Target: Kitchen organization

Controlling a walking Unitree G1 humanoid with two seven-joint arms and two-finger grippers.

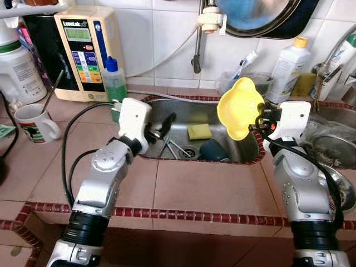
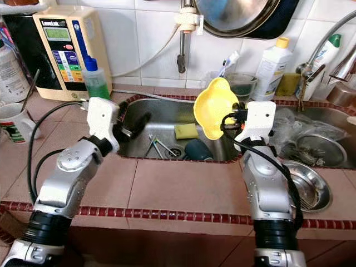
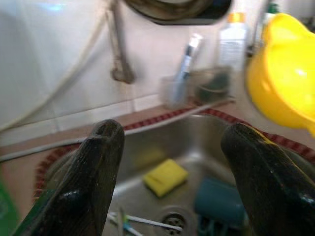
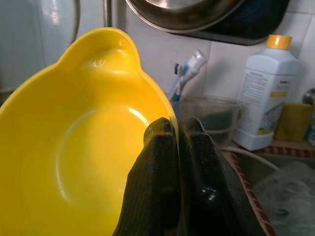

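Left eye view: right claw point(image 1: 257, 123) pinches the rim of one yellow bowl point(image 1: 239, 108), held tilted in the air over the right end of the sink point(image 1: 222, 153). Right wrist view confirms it: both fingers point(image 4: 162, 182) pressed onto the bowl's edge, bowl empty inside. Left claw point(image 1: 161, 127) spread wide, holding nothing, hovering over the left end of the sink.

In the sink: one yellow sponge point(image 1: 199, 131), one dark blue cup-like thing point(image 1: 212, 150) lying near the drain point(image 1: 191, 150), a few utensils point(image 1: 173, 148) next to the drain, exact count unclear.

Behind the sink, on the tiled table point(image 1: 211, 186): one clear container point(image 1: 253, 82) holding a toothbrush point(image 1: 245, 62), one clear tub with something dark in it, one white bottle with a yellow cap point(image 1: 289, 65), label unreadable. Left of the sink: one green bottle with a blue cap point(image 1: 114, 82), one beige water appliance point(image 1: 84, 53) with coloured buttons, its top logo too small to read, one white mug point(image 1: 34, 123) with a printed picture, one big white jug point(image 1: 18, 69).

Right of the sink: one second basin point(image 2: 311, 142) with clear plastic and metal ware, one steel bowl point(image 2: 307, 189) on the table, empty.

A steel pan point(image 2: 233, 15) hangs on the wall above the sink.
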